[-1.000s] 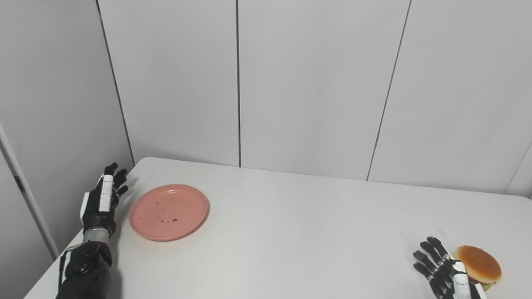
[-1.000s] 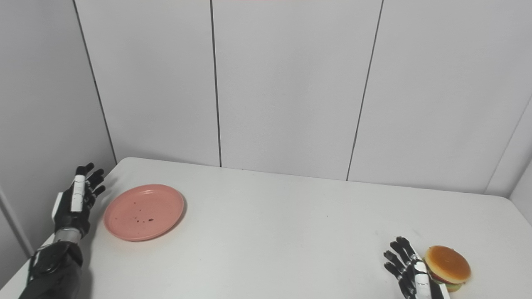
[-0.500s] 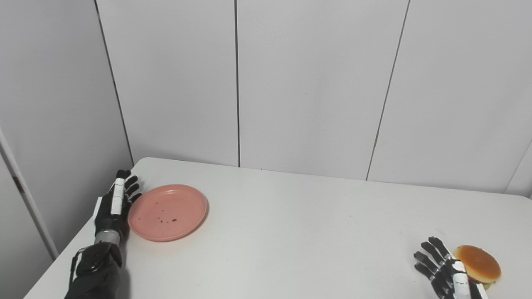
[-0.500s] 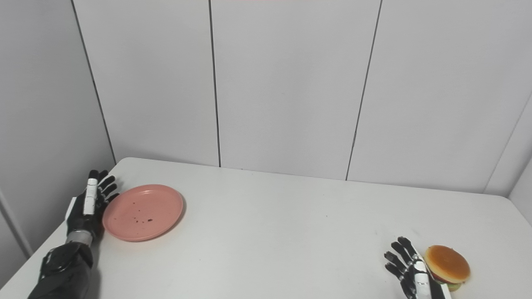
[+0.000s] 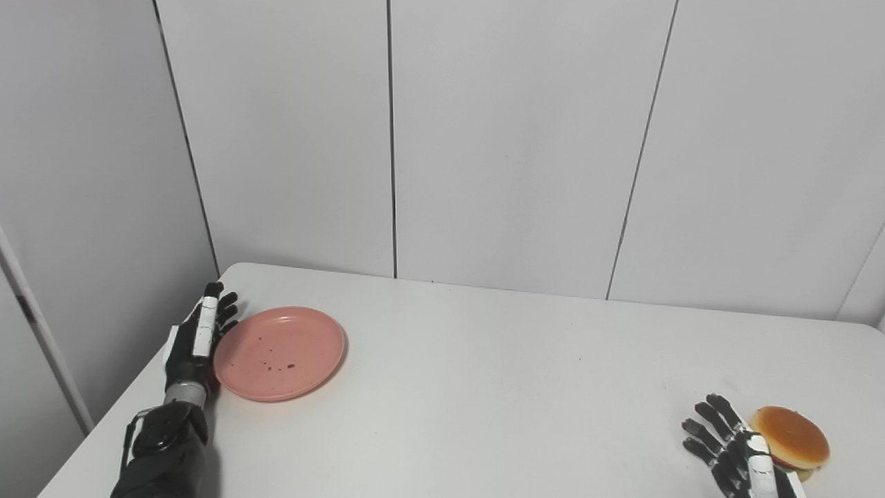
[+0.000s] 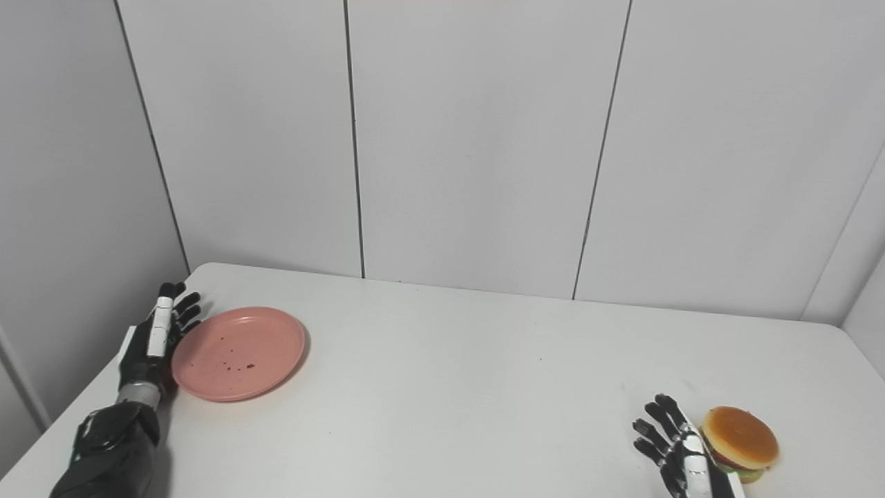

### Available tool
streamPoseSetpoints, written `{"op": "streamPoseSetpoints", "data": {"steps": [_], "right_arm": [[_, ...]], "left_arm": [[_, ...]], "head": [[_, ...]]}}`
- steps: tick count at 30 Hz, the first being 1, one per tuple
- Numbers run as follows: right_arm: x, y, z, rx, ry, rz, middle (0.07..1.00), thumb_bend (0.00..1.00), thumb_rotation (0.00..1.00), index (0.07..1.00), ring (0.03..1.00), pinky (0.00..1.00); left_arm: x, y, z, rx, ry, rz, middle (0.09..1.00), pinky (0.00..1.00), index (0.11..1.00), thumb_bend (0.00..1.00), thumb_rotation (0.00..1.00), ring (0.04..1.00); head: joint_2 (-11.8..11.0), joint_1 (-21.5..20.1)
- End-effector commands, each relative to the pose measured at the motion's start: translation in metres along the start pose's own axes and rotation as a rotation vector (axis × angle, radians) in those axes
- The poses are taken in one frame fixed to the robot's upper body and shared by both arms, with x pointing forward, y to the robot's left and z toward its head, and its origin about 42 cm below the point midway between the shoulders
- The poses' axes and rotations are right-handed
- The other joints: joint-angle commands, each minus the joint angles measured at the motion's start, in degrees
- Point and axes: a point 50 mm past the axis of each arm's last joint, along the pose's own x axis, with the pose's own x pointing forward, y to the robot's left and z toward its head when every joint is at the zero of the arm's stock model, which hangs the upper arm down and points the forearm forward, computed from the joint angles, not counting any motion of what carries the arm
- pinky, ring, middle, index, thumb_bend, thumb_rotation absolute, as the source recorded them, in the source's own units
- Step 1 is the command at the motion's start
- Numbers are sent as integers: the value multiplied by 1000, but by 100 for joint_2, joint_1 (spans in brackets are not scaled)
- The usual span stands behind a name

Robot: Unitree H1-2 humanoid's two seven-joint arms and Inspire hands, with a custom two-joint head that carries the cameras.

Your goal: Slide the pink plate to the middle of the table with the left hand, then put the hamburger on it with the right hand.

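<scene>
A pink plate [image 5: 280,353] with dark crumbs lies on the white table [image 5: 484,387] at the far left. My left hand [image 5: 197,339] is open, fingers straight and edge-on, pressed against the plate's left rim. It also shows in the right eye view [image 6: 155,342]. A hamburger [image 5: 790,437] with an orange bun sits at the front right corner. My right hand [image 5: 733,453] is open, fingers spread, just left of the hamburger; whether it touches the bun is unclear. It is partly cut off by the picture's bottom edge.
Grey wall panels [image 5: 511,138] stand behind the table and along its left side. The table's left edge [image 5: 131,401] runs right beside my left arm. The table's right edge lies close to the hamburger.
My left hand moved right from beside the table edge up against the plate's left rim. The plate and the right hand have hardly moved. The camera shifted slightly.
</scene>
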Motion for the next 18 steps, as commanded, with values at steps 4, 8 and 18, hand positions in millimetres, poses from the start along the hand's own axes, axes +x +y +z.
{"op": "streamPoseSetpoints", "data": {"steps": [4, 8, 18], "right_arm": [[-20, 10, -21, 34, 74, -10, 888, 757, 1000, 889, 836, 834], [-21, 11, -20, 35, 76, -12, 888, 758, 1000, 890, 835, 832], [-22, 14, -17, 41, 82, -10, 896, 750, 1000, 891, 833, 827]], "left_arm": [[10, -24, 10, -43, -20, -63, 865, 939, 883, 998, 843, 911], [8, -35, 7, -50, -26, -88, 849, 894, 879, 998, 830, 903], [2, -61, 4, -46, -39, -139, 836, 869, 847, 1000, 851, 871]], "head": [[30, -33], [42, -53], [79, -91]]}}
